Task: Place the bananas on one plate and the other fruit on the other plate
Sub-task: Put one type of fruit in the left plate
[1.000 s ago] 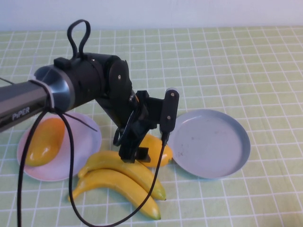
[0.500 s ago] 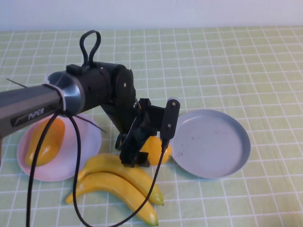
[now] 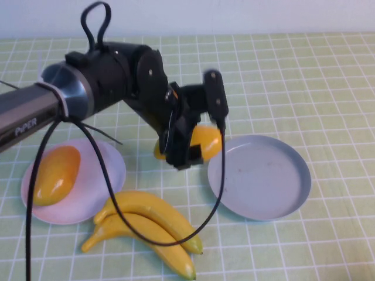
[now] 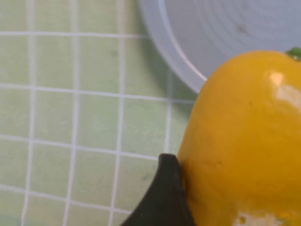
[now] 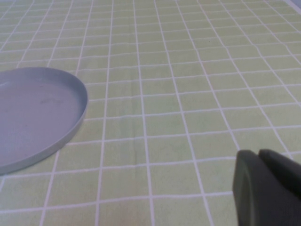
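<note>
Bananas [image 3: 146, 225]: 2 of them lie side by side on the green checked cloth [image 3: 281, 70] at the near edge, just near-right of the pink-lilac plate [image 3: 108, 170] and well left of the grey-blue plate's centre. Neither is on a plate yet.

Mango-like fruit: 1 sits on the pink-lilac plate at its left side [image 3: 55, 174]. The other, more orange one [image 3: 202, 143], is up off the cloth, gripped by the left gripper [image 3: 190, 143], hanging between the 2 plates and just left of the grey-blue plate [image 3: 261, 178]. The left wrist view shows 1 dark finger [image 4: 162, 197] pressed against its skin, with the grey-blue plate's rim beyond.

Judgement: this fruit belongs with its twin, so it likely has to go left onto the pink-lilac plate, which leaves the grey-blue plate free for the bananas. The lift gives clearance over the bananas and the plate rim.

Right gripper [image 5: 268, 188]: clenched, holding nothing, parked over bare cloth right of the grey-blue plate, out of the high view.

Risk: glossy rounded fruit, could slip in the pinch.
</note>
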Controlling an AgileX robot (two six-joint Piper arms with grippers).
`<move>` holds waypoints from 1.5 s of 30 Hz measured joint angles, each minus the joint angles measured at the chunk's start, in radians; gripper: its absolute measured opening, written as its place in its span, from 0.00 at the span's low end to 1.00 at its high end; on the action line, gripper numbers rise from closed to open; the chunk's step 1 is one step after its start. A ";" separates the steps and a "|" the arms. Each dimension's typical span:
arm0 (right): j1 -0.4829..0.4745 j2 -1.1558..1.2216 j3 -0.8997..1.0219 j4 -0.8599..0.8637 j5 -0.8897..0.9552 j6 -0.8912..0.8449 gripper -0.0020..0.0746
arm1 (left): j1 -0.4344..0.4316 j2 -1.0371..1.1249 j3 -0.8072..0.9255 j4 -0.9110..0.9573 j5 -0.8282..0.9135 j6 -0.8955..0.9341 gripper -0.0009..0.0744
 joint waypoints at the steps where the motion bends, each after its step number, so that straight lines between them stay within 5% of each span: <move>1: 0.000 0.000 0.000 0.000 0.000 0.000 0.00 | 0.002 -0.008 -0.024 0.006 0.000 -0.095 0.76; 8: 0.000 0.000 0.000 0.000 0.000 0.000 0.00 | 0.064 -0.024 -0.157 0.169 0.197 -0.788 0.76; 11: 0.000 0.000 0.000 0.002 0.000 0.000 0.00 | 0.096 -0.024 -0.159 0.229 0.324 -0.911 0.76; 27: 0.000 0.000 0.000 0.004 0.000 0.000 0.00 | 0.156 -0.145 0.128 0.289 0.276 -1.039 0.76; 35: 0.000 0.000 0.000 0.004 0.000 0.000 0.00 | 0.266 -0.086 0.140 0.298 0.232 -1.057 0.76; 45: 0.000 0.000 0.000 0.004 0.000 0.000 0.00 | 0.280 -0.052 0.140 0.278 0.218 -1.075 0.77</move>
